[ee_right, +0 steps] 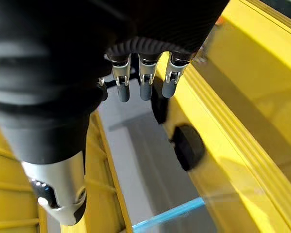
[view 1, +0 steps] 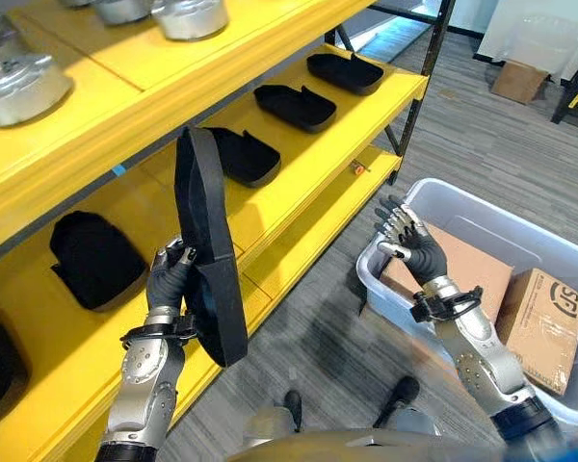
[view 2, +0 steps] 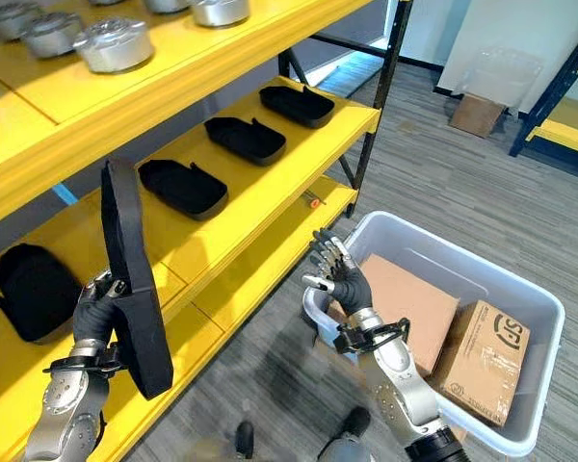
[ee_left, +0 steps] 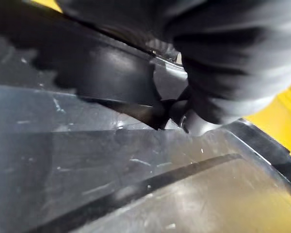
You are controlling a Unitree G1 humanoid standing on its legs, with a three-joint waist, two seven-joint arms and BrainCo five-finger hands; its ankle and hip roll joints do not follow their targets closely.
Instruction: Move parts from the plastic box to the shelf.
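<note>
Black tray part (view 1: 207, 245) stands on edge in the left hand (view 1: 169, 274), fingers curled round it.
Its long axis runs upright, just beside the yellow shelf (view 1: 299, 183); right hand (view 1: 409, 241) hangs open-fingered over the plastic box (view 1: 559, 255).

Slightly shiny black plastic part (view 1: 208, 245); glossy yellow shelf (view 1: 299, 183); grey plastic box (view 1: 520, 241).

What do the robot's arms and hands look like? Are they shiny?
A bit shiny, yes. Both arms are silver-grey metal dotted with small holes. The left hand and the right hand each wear a dark ribbed cover over the back and wrist. The right hand's fingers are silver with dark tips, lined up in a row, and a thin black cable loops around each wrist.
</note>
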